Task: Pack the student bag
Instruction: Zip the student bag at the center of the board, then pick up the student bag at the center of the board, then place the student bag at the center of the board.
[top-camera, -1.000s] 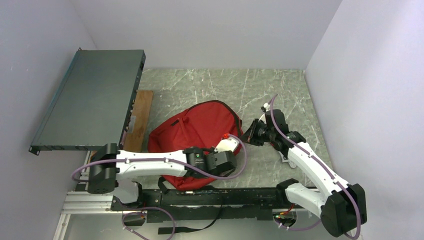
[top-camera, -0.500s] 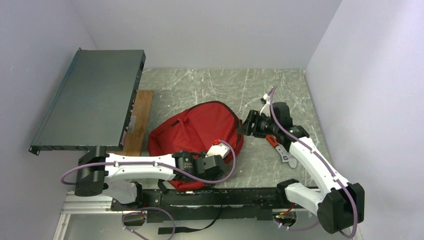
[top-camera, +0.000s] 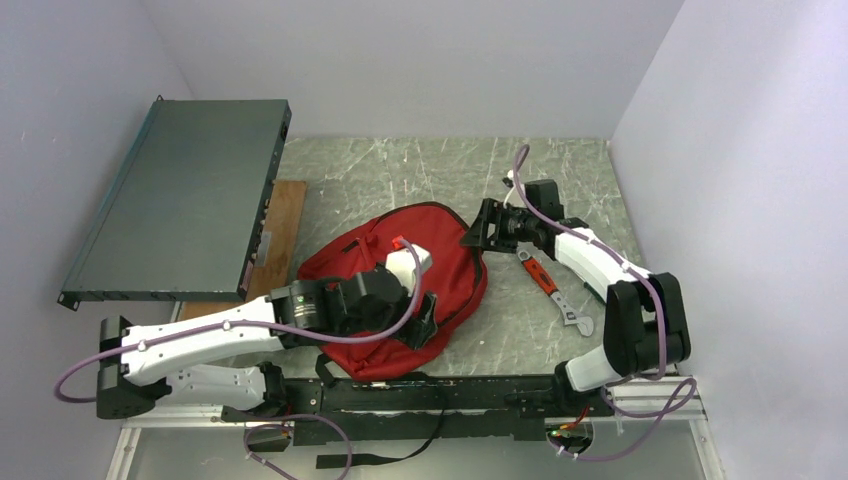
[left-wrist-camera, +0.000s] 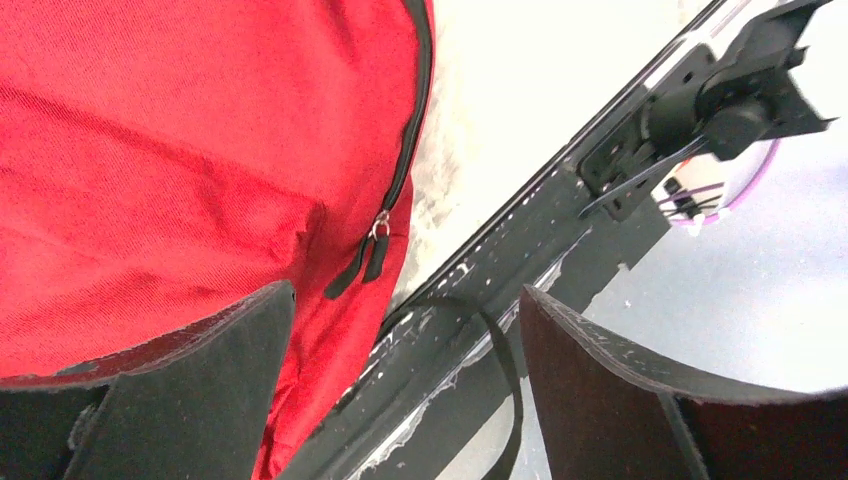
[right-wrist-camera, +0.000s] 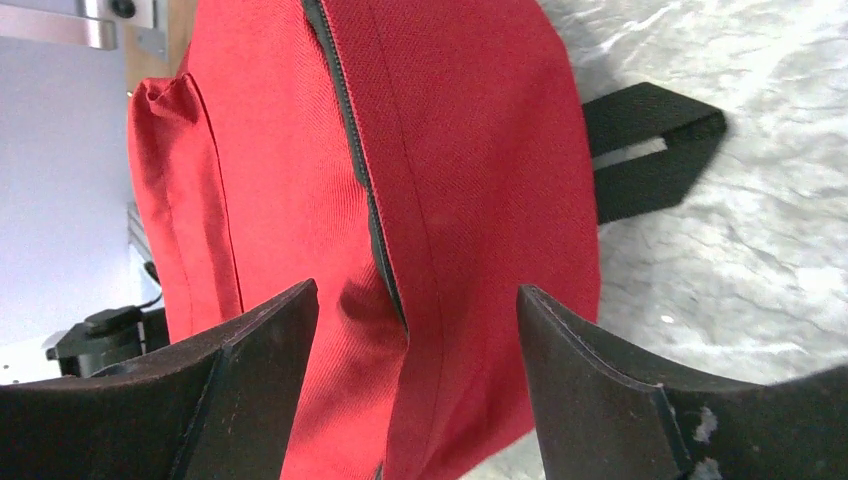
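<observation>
Though I cannot see inside it, the student bag (top-camera: 400, 270) lies slumped on its side in the middle of the table (top-camera: 420, 170), and every stretch of zip in my wrist views runs closed. I judge the packing either nearly finished or not properly begun; the pictures do not let me say which. My left gripper (left-wrist-camera: 405, 300) hovers over the bag's near edge with its jaws spread and nothing between them. My right gripper (right-wrist-camera: 417, 290) faces the bag's far right end, likewise released and empty. At the left, a big dark flat rack unit (top-camera: 180, 195) tilts up against the wall, well apart from the bag, with a wooden board (top-camera: 280, 235) showing beneath its edge; neither blocks me. A red-handled wrench (top-camera: 548, 283) rests on the table just right of the bag, outside it. If it belongs inside, that step is left, and the zip would need opening first. A black webbing loop (right-wrist-camera: 650, 150) sticks out flat from the bag's end and might snag a finger. Smallest, the zipper pulls (left-wrist-camera: 372, 255) hang together near the bag's near edge.
</observation>
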